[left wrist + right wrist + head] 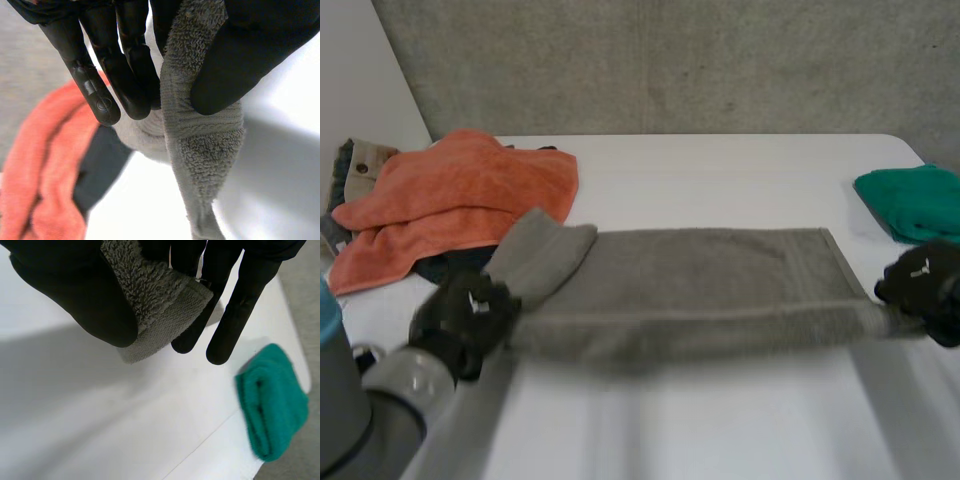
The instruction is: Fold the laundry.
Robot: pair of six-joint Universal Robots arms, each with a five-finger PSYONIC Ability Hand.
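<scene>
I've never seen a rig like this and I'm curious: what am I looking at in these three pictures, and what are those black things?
This is a two-armed robot folding laundry, and the black things are its hands. The wide picture comes from a camera between the arms, looking down at a white table. The other two come from cameras on each wrist, looking along that hand's palm. A long grey terry towel is stretched between the left hand and the right hand. Each hand pinches one end of it between thumb and fingers, which the wrist pictures show up close. A crumpled orange towel lies at the far left of the table, and a folded green cloth lies at the far right.
</scene>
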